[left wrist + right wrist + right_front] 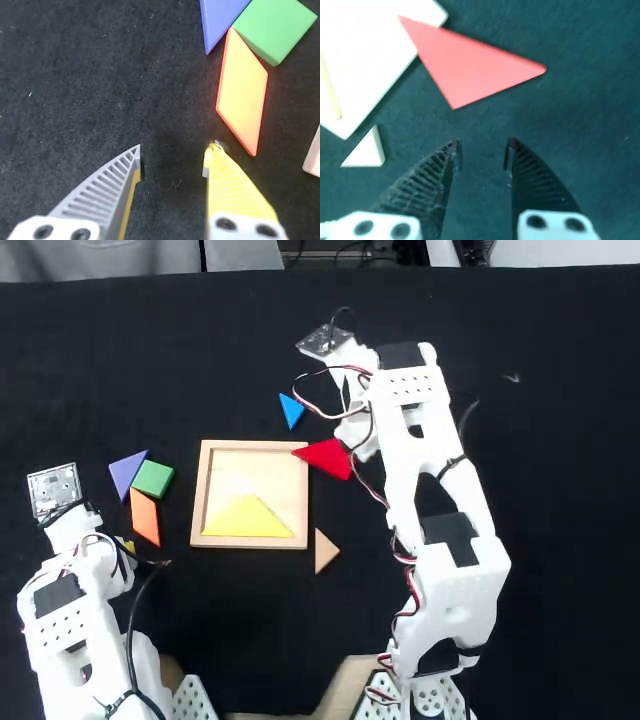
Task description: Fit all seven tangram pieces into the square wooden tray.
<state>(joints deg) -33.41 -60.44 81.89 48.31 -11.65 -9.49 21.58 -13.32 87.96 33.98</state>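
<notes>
While the yellow triangle [247, 518] lay inside the square wooden tray [204, 490], the other pieces sat outside it on the black table [500, 340]. The red triangle [470, 70] had one tip over the tray's corner. The right gripper [480, 150] hung just beside it, jaws parted and empty. The left gripper [172, 160], also parted and holding nothing, hovered near the orange parallelogram [242, 92], itself just beside the green square [274, 27] and purple triangle [220, 17]. A small blue triangle [291, 409] and a pale wooden triangle [324, 550] lay apart.

Yellow triangle [247, 517] lies in tray [200, 496]; red triangle [328, 457] (tip only) overlaps its corner.
</notes>
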